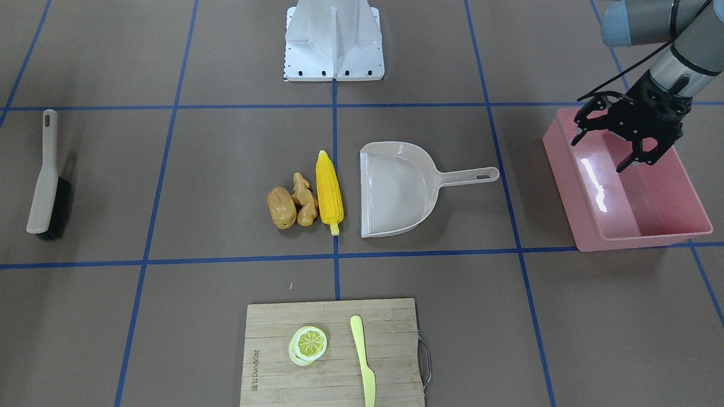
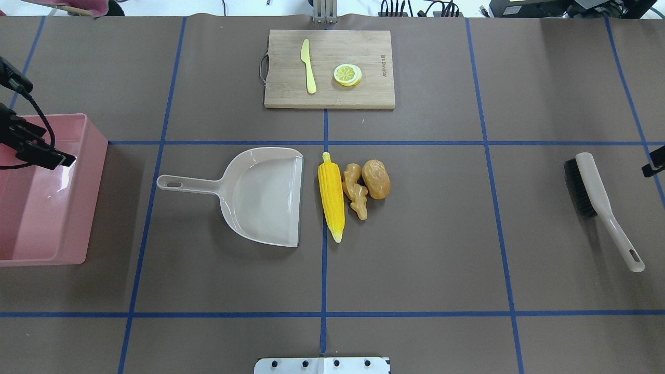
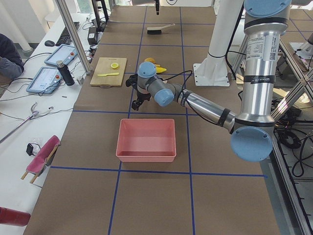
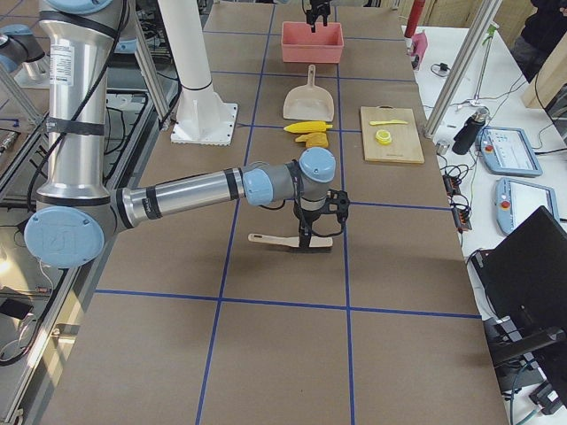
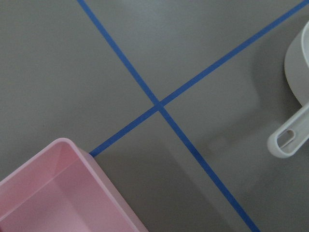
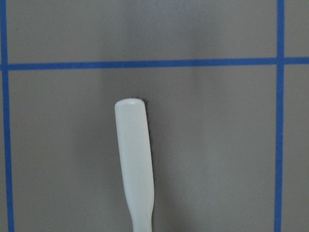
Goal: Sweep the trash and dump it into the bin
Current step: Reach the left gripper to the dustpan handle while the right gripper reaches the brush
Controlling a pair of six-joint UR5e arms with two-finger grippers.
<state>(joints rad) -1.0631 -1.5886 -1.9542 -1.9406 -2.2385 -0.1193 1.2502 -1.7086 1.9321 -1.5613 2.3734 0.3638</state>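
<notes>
The trash lies in a row at the table's middle: a yellow corn cob, a tan ginger root and a brown potato-like lump. A beige dustpan lies right beside the corn, its open mouth toward it. The pink bin stands at the table's left end. My left gripper hovers over the bin, open and empty. My right gripper hangs well above the head of a beige hand brush. It is open.
A wooden cutting board with a lemon slice and a pale yellow knife sits at the table's far edge. The robot's white base stands at the near edge. Blue tape lines cross the brown table.
</notes>
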